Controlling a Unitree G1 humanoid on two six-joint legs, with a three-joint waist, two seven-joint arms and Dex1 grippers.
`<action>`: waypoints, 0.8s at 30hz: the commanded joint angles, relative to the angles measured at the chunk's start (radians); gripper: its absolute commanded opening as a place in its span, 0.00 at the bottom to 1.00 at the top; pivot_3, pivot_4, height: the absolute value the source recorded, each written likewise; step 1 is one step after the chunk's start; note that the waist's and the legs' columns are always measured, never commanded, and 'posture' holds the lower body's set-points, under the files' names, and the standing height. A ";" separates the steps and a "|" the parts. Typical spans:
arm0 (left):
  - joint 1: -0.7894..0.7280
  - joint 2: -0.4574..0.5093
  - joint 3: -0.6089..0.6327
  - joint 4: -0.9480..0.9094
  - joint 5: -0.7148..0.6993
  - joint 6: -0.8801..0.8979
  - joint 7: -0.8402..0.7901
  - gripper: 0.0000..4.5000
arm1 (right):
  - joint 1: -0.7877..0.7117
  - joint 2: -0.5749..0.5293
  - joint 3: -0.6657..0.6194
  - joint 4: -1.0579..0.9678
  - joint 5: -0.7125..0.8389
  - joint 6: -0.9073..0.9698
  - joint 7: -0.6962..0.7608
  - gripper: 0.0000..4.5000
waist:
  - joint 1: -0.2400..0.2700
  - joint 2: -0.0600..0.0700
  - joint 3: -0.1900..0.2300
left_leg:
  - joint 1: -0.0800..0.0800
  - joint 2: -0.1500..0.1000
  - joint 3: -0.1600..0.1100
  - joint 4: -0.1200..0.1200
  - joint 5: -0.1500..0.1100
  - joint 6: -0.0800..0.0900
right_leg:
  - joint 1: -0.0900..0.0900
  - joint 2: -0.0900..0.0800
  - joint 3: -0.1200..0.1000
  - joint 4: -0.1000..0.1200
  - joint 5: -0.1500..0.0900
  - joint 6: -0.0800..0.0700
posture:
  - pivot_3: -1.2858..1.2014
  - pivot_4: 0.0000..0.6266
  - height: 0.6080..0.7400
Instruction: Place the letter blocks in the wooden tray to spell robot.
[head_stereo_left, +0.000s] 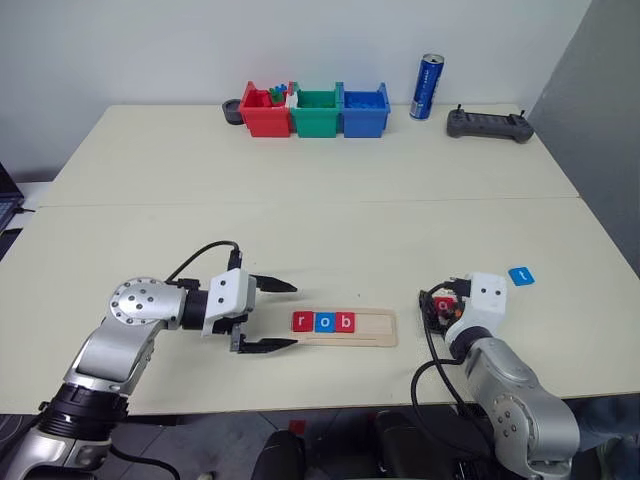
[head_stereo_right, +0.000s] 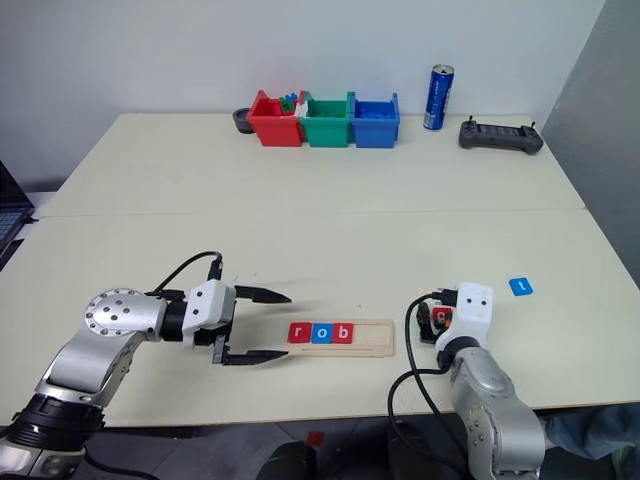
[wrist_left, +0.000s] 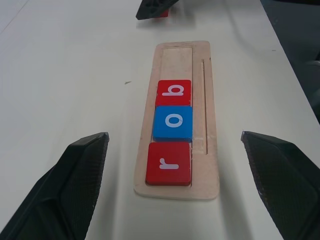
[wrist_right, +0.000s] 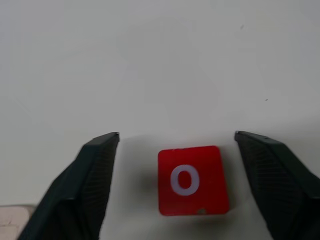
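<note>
Red "o" block (wrist_right: 192, 181) untouched on table between spread right end effector (wrist_right: 175, 150) fingers

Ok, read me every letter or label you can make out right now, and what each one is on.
"r": red tile, tray's end slot.
"o": blue tile, next slot.
"b": red tile, third slot.
"o": red tile on the table, between the open right gripper's fingers.
Blue tile: letter unreadable.
Blue can: print unreadable.
</note>
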 joint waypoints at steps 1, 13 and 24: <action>0.004 0.003 0.011 -0.048 -0.011 0.007 0.013 1.00 | -0.057 -0.042 -0.038 -0.090 0.020 -0.009 0.019 1.00 | 0.000 0.000 0.000 | 0.000 0.000 0.000 0.000 0.000 0.000 | 0.000 0.000 0.000 0.000 0.000 0.000 | 0.52 0.24 1.00; -0.036 -0.019 -0.010 -0.020 0.004 0.001 0.018 1.00 | -0.077 -0.802 0.035 0.080 0.183 -0.199 0.752 1.00 | 0.001 0.000 0.000 | 0.000 -0.001 0.000 0.000 0.000 0.001 | 0.001 0.000 0.000 -0.001 -0.002 0.003 | 0.52 0.24 1.00; -0.041 -0.018 -0.011 -0.008 0.009 -0.014 0.014 1.00 | -0.240 -0.971 0.223 0.489 0.057 -0.559 1.048 1.00 | 0.001 -0.002 0.001 | 0.000 -0.001 0.001 0.001 0.000 0.001 | 0.001 0.000 0.000 -0.001 0.001 -0.001 | 0.52 0.24 1.00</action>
